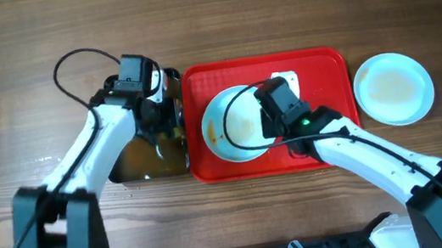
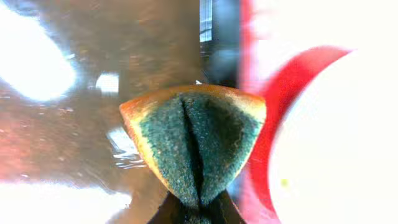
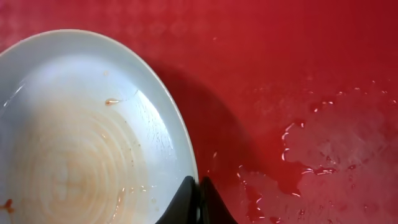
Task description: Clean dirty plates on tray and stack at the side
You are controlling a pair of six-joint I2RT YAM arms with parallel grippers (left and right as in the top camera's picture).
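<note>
Right end effector (image 3: 196, 186) was clamped on the rim of a smeared plate (image 3: 81, 137) on the tray (image 3: 298, 62); left end effector (image 2: 196, 205) pinched a sponge (image 2: 196, 140) over the basin (image 1: 136, 162), left of it. Likely scrub step; next move needed sponge on the smears
</note>
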